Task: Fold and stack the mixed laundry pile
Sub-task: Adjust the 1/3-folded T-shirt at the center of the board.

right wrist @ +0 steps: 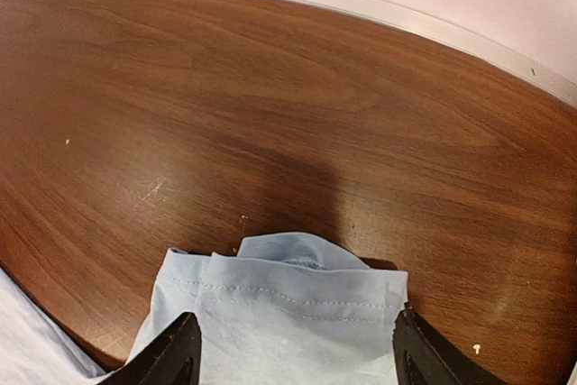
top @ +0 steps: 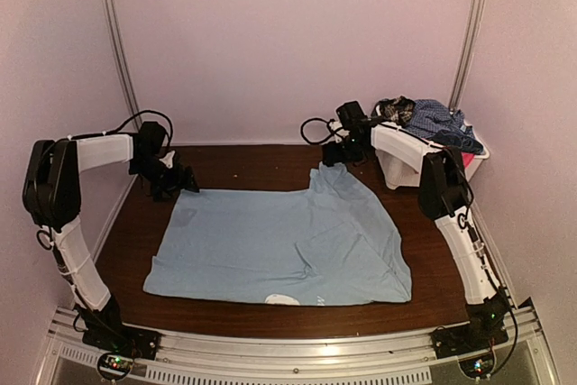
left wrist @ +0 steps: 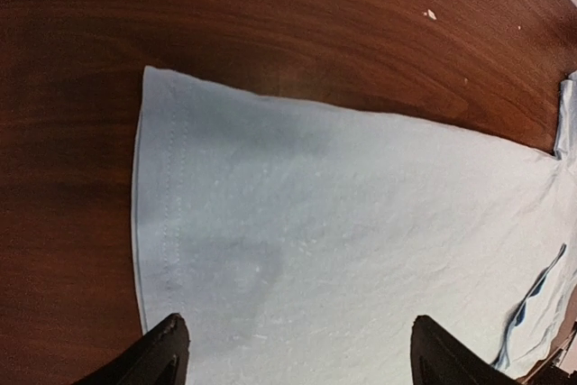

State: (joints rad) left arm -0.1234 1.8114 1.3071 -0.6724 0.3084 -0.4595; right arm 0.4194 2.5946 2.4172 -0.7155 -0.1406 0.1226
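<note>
Left gripper (top: 169, 179) hangs with its jaws wide apart and nothing between them, over the far left corner of the T-shirt (top: 279, 245). In the left wrist view its fingers (left wrist: 167, 353) stand over the cloth beside a stitched edge. Whether they touch it cannot be told.

Right gripper (top: 339, 152) is also spread wide, at the far right of the T-shirt. From its wrist its fingers (right wrist: 176, 353) stand on either side of a bunched sleeve (right wrist: 288, 299). The sleeve lies loose on the wood, unpinched.

The table (top: 252, 164) is dark brown wood, closed in by pale walls (top: 288, 33).

The T-shirt, light blue, lies spread mostly flat across the middle of the table. Its long side runs left to right, and a few creases show near the right end. The sleeve rises as a point (top: 329, 173) toward the right gripper. A small pale patch (top: 284, 298) sits at the near edge.

A white basket (top: 406, 173) stands at the far right corner, just behind the right arm. The rest of the pile is heaped in it: a blue check shirt (top: 433, 119) on top, dark pieces (top: 392, 110) to its left, and a pink piece (top: 468, 160) showing at the right rim.

A few pale specks (left wrist: 430, 13) dot the wood beyond the T-shirt.
</note>
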